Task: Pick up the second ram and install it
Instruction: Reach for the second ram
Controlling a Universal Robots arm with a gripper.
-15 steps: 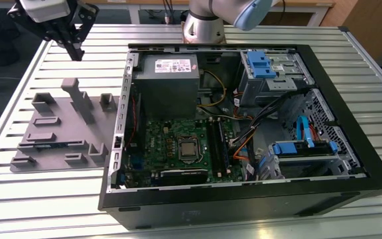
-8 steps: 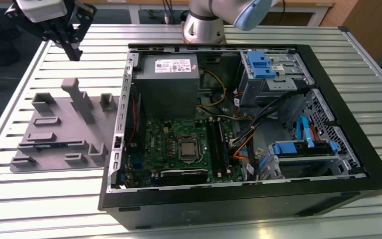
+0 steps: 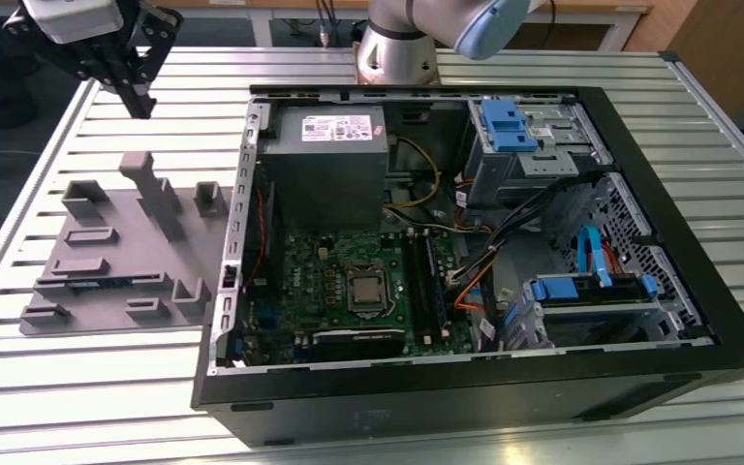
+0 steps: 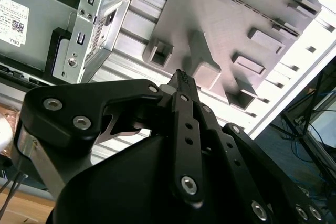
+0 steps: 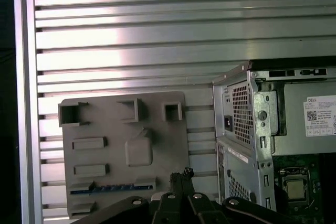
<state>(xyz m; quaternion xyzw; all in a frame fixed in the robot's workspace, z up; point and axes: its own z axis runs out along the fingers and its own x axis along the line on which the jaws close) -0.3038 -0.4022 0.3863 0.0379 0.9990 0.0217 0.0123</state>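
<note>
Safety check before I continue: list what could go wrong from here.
1. The second ram shows just a thin blue edge in the holder tray slot, so the gripper may grasp poorly.
2. The tray's upright posts could be struck on approach.
3. Loose cables lie near the motherboard; they might snag.

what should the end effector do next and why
Probably carry the end effector over to the second ram, the blue stick seated in a slot of the gray holder tray. The end effector looks shut and empty, so nothing is picked up yet.
</note>
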